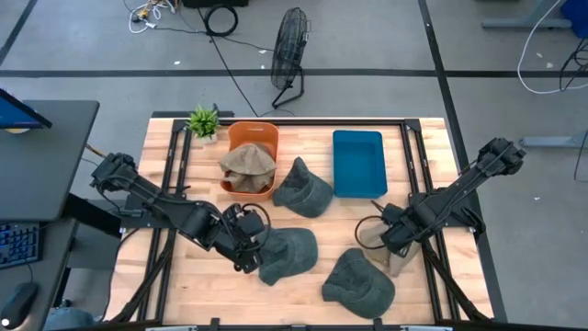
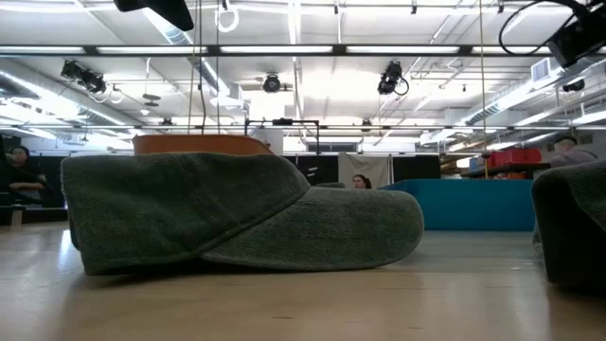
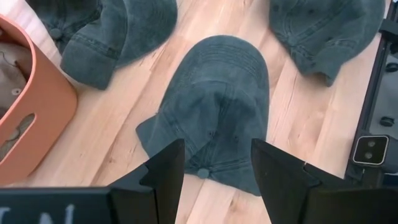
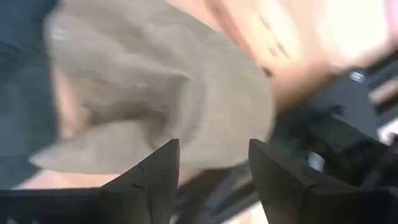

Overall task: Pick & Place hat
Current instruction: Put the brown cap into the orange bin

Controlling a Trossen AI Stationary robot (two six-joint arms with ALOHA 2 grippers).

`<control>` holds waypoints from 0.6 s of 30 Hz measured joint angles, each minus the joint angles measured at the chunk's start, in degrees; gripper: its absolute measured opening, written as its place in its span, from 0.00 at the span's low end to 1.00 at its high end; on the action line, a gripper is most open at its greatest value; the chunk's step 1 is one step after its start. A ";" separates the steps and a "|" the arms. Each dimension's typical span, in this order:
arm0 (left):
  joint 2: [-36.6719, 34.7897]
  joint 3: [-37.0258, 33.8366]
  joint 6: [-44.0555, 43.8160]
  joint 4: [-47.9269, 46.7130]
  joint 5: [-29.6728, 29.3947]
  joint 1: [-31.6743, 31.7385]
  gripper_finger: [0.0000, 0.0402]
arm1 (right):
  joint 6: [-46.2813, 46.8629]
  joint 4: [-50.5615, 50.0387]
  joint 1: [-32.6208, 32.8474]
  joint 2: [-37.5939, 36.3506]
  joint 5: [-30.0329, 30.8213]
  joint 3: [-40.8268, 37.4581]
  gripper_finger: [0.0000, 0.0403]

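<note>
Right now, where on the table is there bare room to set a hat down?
Bare wood lies between the plant and the left arm, and right of the blue bin. The blue bin itself is empty. The front centre is crowded with green hats and both open grippers.

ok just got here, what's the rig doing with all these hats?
Two arms are sorting caps into bins. The left tool hangs open over a dark green cap lying on the table, not gripping it. The right tool, also open, sits over a tan cap at the table's right side. One tan cap is already in the orange bin; the blue bin holds nothing. Two more green caps lie loose on the table.
</note>
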 joint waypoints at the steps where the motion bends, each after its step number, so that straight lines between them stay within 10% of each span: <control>1: 0.00 0.00 -0.31 0.02 -0.01 0.00 0.47 | 0.06 -1.03 0.00 -0.02 0.00 -0.03 0.49; 18: 0.00 0.00 0.28 1.84 -0.06 0.04 0.47 | 5.98 11.58 -0.37 -0.20 -2.50 -9.62 0.49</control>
